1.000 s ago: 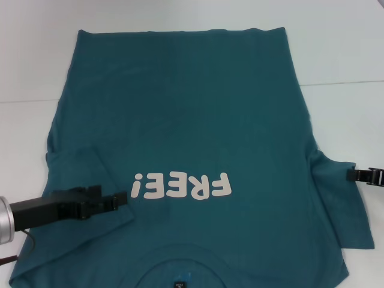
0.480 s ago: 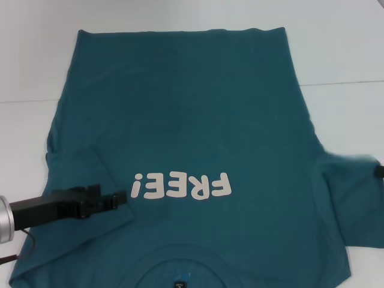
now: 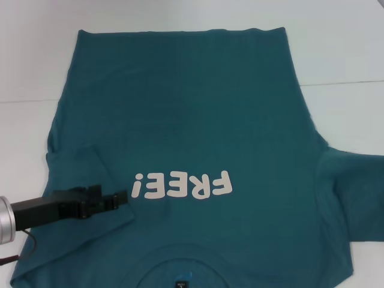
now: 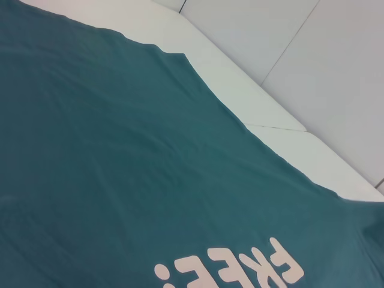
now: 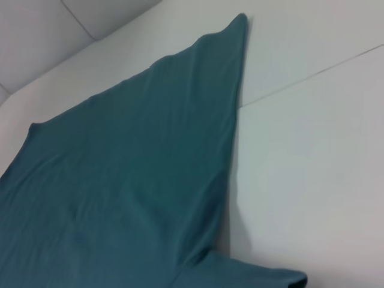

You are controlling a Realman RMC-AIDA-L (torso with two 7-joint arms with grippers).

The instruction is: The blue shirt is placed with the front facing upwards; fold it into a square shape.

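— Since you ask from the left side first, where is your left hand?

— My left hand (image 3: 120, 198) reaches in from the tabletop's (image 3: 24, 66) left edge, low over the folded-in left sleeve (image 3: 81, 174) of the blue shirt (image 3: 180, 114). Its fingertips sit just beside the exclamation mark of the white "FREE!" print (image 3: 182, 186). The fingers are spread wide apart, but I cannot tell whether they pinch any cloth.

— And the shirt itself?

— It lies flat on the white tabletop, front up, covering most of the middle. The hem runs along the far edge, the collar with its small dark neck label (image 3: 179, 283) lies at the near edge, so the print reads upside down to me. My left wrist view shows the same teal cloth (image 4: 132, 156) with the print's letters (image 4: 240, 270) and a strip of the tabletop (image 4: 240, 84) beyond the shirt's side.

— The right side?

— The right sleeve (image 3: 354, 198) is spread outward toward the tabletop's right edge, lying flat. My right hand has its fingers shut. Its wrist view shows the shirt's side edge (image 5: 231, 120) running to a far hem corner (image 5: 240, 21), and the sleeve's edge (image 5: 264, 277) close by.
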